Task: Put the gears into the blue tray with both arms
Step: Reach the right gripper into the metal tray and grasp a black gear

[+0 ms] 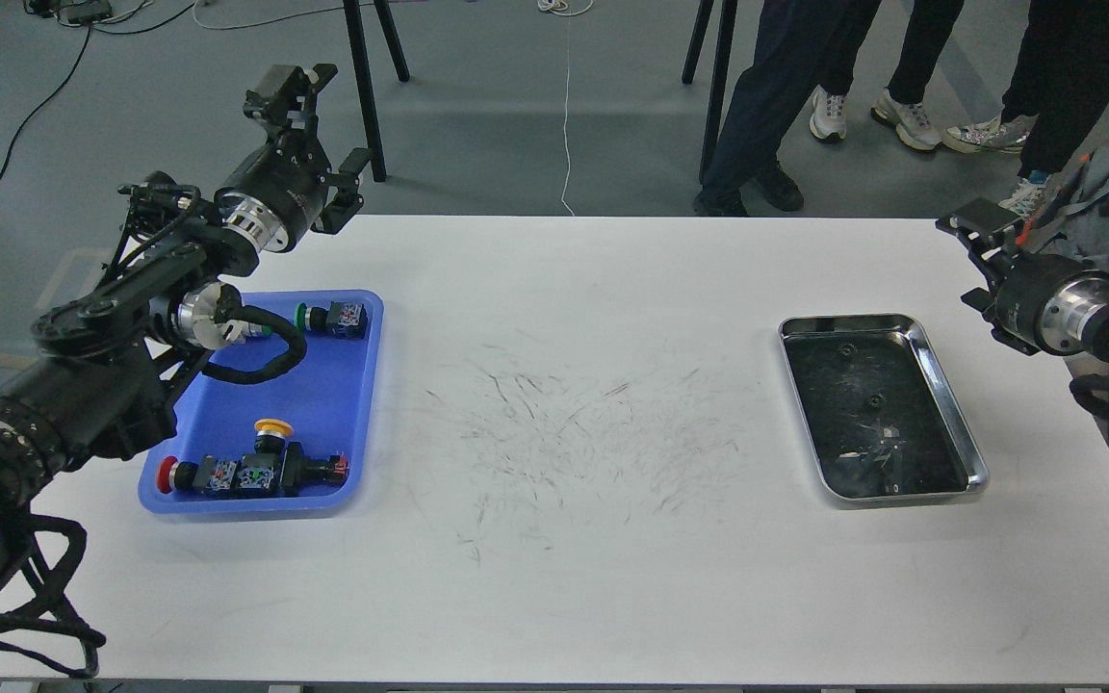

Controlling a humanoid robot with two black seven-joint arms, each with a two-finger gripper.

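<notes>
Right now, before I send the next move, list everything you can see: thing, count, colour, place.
blue tray: one, bright blue, table's left side.
push-button switches: about four in the blue tray; green cap at its far end, yellow and red caps at its near end.
steel tray: one, shiny rim, dark bottom, table's right side.
gears: at least two, small and black, in the steel tray.
table: one, white, scuffed in the middle.
people: legs of at least two, beyond the table.
left gripper: raised beyond the blue tray.
right gripper: at the table's right edge.
</notes>
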